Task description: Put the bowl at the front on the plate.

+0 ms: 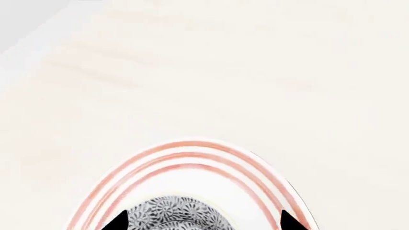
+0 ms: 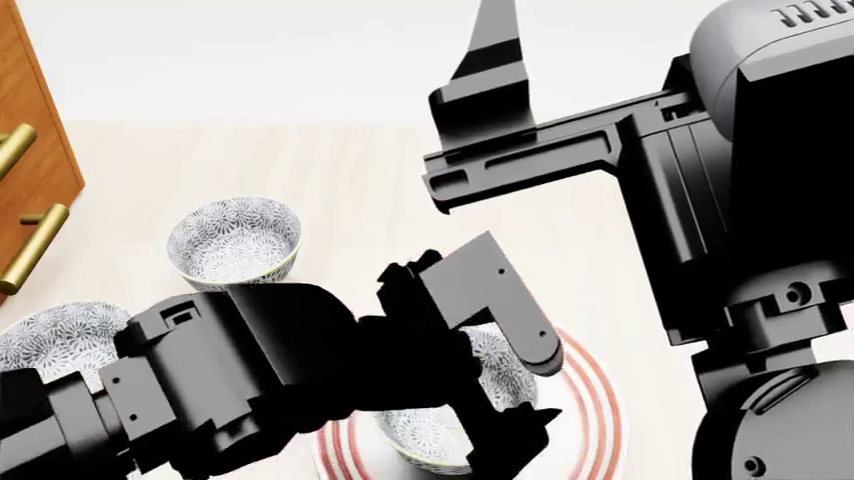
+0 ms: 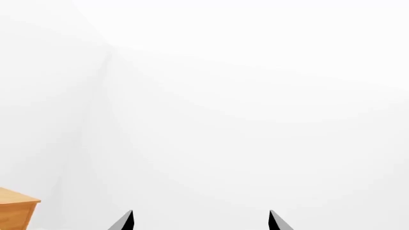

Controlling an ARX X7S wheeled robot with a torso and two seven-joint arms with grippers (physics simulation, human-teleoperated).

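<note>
three bowls [image 2: 235, 240], one plate [image 2: 597, 415]

We seem to be in a simulated home kitchen or dining corner: patterned ceramic bowls [image 2: 235, 240] and a red-ringed plate [image 2: 599, 420] stand on a pale wood-grain tabletop [image 2: 360, 170]. Beside it we see a wooden cabinet [image 2: 30, 130] with brass bar handles [image 2: 32, 248], and plain white walls [image 3: 255, 96] beyond.
</note>
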